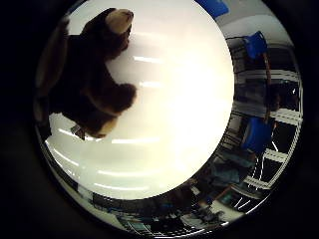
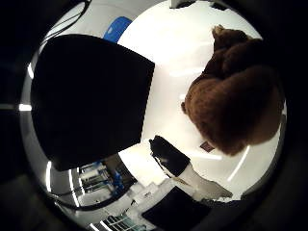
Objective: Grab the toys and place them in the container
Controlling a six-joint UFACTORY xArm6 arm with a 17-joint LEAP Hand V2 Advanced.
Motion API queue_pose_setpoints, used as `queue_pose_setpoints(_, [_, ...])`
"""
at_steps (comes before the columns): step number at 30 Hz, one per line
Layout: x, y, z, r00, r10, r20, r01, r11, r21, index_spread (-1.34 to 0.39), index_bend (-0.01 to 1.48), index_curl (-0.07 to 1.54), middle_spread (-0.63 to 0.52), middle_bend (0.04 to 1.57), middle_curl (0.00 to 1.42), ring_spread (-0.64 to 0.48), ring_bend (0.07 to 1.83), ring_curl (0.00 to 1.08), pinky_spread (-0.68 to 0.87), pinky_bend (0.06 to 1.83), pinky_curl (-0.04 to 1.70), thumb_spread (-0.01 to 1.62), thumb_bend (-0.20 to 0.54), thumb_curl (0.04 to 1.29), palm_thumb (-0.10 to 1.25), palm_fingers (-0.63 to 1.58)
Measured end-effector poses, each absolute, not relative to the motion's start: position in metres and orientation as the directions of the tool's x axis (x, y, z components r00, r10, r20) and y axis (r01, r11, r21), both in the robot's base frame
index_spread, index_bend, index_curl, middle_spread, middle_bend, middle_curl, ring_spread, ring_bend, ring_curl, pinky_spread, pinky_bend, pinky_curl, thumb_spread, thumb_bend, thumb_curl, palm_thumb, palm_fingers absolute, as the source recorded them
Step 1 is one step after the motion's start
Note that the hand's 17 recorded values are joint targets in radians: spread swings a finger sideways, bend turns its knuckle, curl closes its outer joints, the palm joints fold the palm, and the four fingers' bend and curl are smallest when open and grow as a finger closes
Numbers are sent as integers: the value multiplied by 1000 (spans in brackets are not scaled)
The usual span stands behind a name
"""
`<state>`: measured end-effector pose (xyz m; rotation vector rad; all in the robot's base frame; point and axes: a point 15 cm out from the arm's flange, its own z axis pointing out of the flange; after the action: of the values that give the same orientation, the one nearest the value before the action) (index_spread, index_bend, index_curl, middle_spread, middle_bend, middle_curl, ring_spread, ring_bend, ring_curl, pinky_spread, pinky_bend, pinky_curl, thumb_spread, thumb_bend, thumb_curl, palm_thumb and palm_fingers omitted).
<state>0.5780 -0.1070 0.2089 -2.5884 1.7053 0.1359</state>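
Note:
A dark brown plush toy [image 2: 236,103] with a tan muzzle lies on the white table [image 2: 168,53]; nothing holds it. It fills a good part of both palm views, so it is close under the palm. Beside it on the table stands a large black container [image 2: 91,101], whose inside looks dark and cannot be made out. Of my right hand [image 2: 185,171] only one black-tipped white finger shows. It reaches out fairly straight over the table between the container and the toy, touching neither.
The table's rounded edge [image 1: 219,144] runs close by, with blue chairs [image 1: 256,134] and room furniture beyond it. Another blue chair [image 2: 118,26] stands past the container. A small label [image 2: 207,146] lies on the table at the plush toy's side.

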Motion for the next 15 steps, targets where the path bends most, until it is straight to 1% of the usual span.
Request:
queue_pose_setpoints(6, [574, -105, 181, 408, -910, -69, -906, -413, 91, -436, 181, 303, -13, 193, 307, 177, 264, 238, 426, 292, 289, 1118, -21, 291, 502, 203])
queue_pose_setpoints(8, [574, -105, 179, 410, -909, -70, -905, -415, 95, -438, 163, 296, -32, 200, 308, 144, 330, 248, 414, 285, 283, 1115, -21, 291, 507, 306])
queue_pose_setpoints(9, [574, -106, 180, 411, -909, -68, -905, -416, 95, -435, 141, 281, -50, 217, 313, 103, 414, 262, 397, 295, 280, 1115, -21, 290, 507, 404])
queue_pose_setpoints(10, [574, -106, 180, 412, -909, -69, -904, -417, 96, -437, 116, 258, -80, 253, 323, 32, 523, 283, 323, 331, 282, 1114, -21, 290, 508, 537])
queue_pose_setpoints(11, [573, -107, 180, 412, -909, -70, -904, -417, 97, -437, 112, 238, -112, 322, 345, -48, 630, 311, 199, 376, 286, 1114, -21, 290, 508, 660])
queue_pose_setpoints(12, [572, -109, 179, 413, -908, -69, -903, -418, 100, -434, 100, 219, -137, 367, 360, -103, 704, 331, 91, 469, 303, 1114, -21, 290, 508, 784])
queue_pose_setpoints(13, [572, -111, 180, 413, -908, -65, -903, -418, 103, -426, 114, 204, -169, 433, 386, -167, 788, 361, -83, 600, 331, 1114, -21, 289, 508, 949])
queue_pose_setpoints(14, [571, -114, 180, 415, -908, -59, -902, -419, 106, -412, 122, 197, -185, 509, 416, -197, 842, 384, -186, 678, 357, 1115, -19, 291, 513, 1137])
queue_pose_setpoints(15, [571, -118, 182, 415, -909, -52, -902, -418, 106, -390, 176, 214, -206, 614, 466, -236, 906, 423, -333, 778, 401, 1118, -19, 293, 521, 1205])
